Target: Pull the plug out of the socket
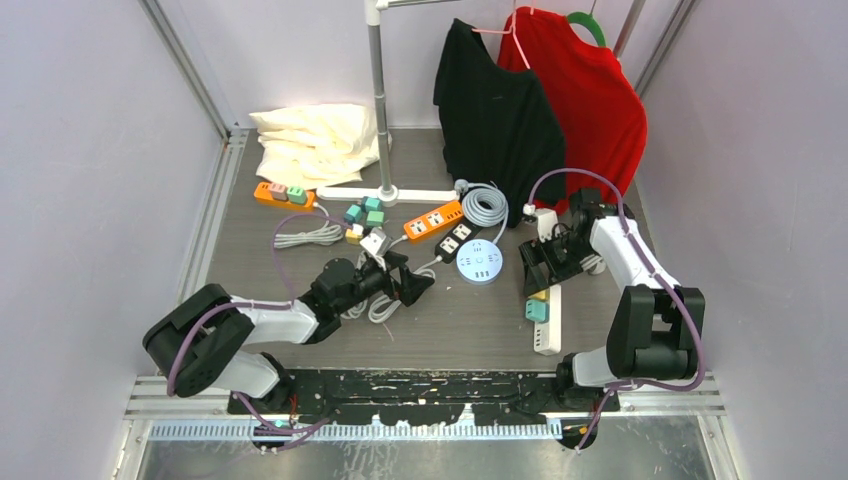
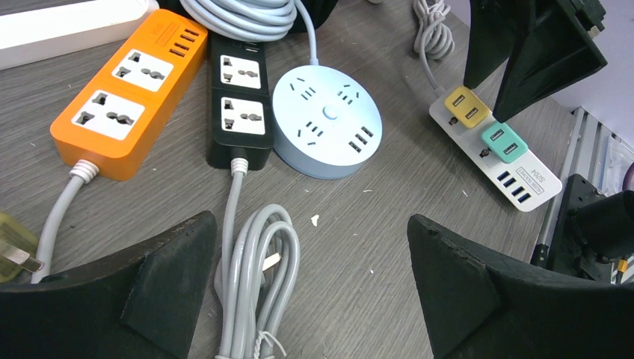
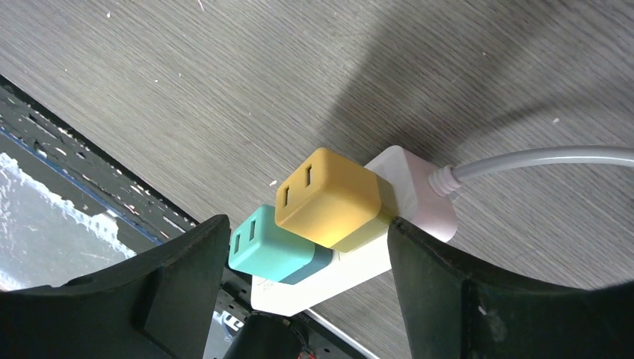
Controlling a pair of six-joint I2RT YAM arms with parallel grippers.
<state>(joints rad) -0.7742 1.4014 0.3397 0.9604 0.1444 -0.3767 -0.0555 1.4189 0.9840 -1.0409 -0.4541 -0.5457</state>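
A yellow plug (image 3: 329,194) and a teal plug (image 3: 269,243) sit side by side in a white power strip (image 3: 351,269) on the table's right side. My right gripper (image 3: 308,223) hangs over them with its jaws apart. The yellow plug lies between the fingers. The right finger is above the strip's edge, and the left finger stands just off the teal plug. In the top view the right gripper (image 1: 537,272) covers the strip's (image 1: 547,335) far end. My left gripper (image 2: 312,224) is open above a bundled grey cable (image 2: 254,284), holding nothing.
An orange strip (image 2: 119,97), a black strip (image 2: 239,105) and a round blue socket hub (image 2: 327,120) lie mid-table. Behind them are a coiled grey cable (image 1: 485,205), a clothes stand (image 1: 380,110) with black and red shirts, a cream cloth (image 1: 315,140) and several small adapters (image 1: 365,215).
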